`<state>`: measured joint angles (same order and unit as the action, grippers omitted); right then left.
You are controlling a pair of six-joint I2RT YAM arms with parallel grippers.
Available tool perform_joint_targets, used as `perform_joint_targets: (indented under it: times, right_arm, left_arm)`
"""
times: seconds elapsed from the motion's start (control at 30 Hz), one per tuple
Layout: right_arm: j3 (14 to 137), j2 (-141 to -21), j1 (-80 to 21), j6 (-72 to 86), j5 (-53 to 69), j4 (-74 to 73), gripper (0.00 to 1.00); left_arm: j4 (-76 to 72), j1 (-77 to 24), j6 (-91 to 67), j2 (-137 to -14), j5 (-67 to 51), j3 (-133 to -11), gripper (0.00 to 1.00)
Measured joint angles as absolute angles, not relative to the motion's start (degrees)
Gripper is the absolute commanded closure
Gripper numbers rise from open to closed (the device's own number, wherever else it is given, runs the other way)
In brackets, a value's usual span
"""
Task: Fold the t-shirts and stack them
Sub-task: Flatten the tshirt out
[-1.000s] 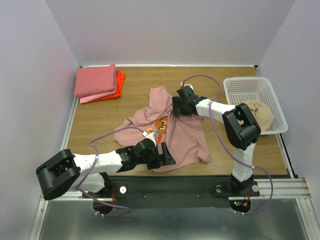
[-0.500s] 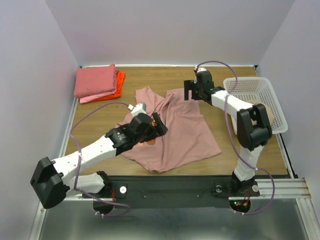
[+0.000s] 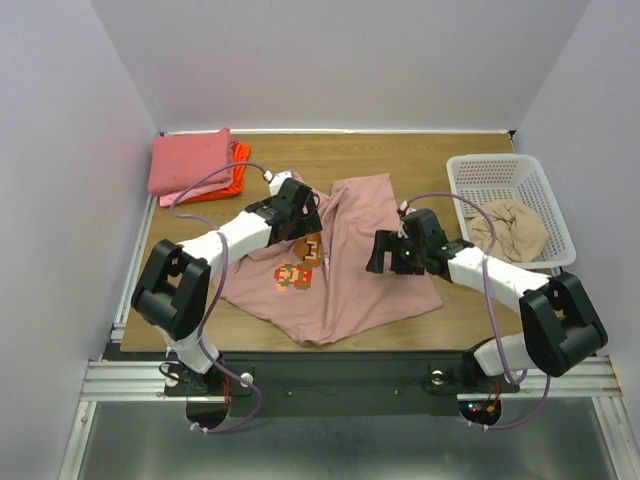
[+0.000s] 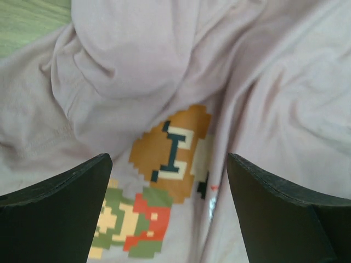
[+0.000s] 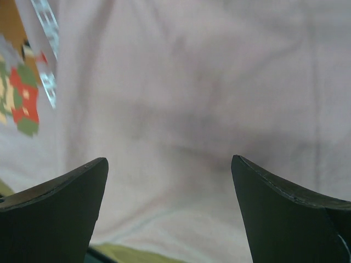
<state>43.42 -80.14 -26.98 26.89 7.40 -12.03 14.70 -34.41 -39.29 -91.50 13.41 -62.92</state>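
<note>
Partly done. Already folded and stacked at the far-left corner of the tabletop (image 3: 300, 155): folded tees (image 3: 190, 160) in coral-pink, pale-pink and orange-red. Not yet folded: dusty-pink t-shirt (image 3: 350, 270), rumpled mid-tabletop, print up, and beige tee (image 3: 510, 228), bunched in the white basket (image 3: 455, 175). Left fingers (image 4: 55, 219) spread wide over the print, gripping nothing; right fingers (image 5: 49, 213) likewise parted over plain cloth. Readable: only an I-shaped mark in the pixel art (image 4: 170, 150); white lettering too blurred.
</note>
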Motion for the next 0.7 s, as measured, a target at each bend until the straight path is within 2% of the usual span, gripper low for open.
perform_joint_targets:
  times: [0.3, 0.4, 0.7]
  right_arm:
    - [36.38, -78.11, -27.27, 33.74, 4.86, -10.2, 0.0]
    - [35.11, -77.58, -26.57, 36.18, 3.44, -8.43, 0.0]
    - [31.14, -72.84, -15.05, 40.18, 2.28, -7.88, 0.0]
  left_arm:
    - [11.33, -28.91, -34.57, -101.65, 4.54, -64.29, 0.04]
    - [11.81, -27.57, -33.52, -104.42, 4.01, -66.02, 0.08]
    - [11.05, -15.4, -33.21, -106.06, 3.81, -68.31, 0.11]
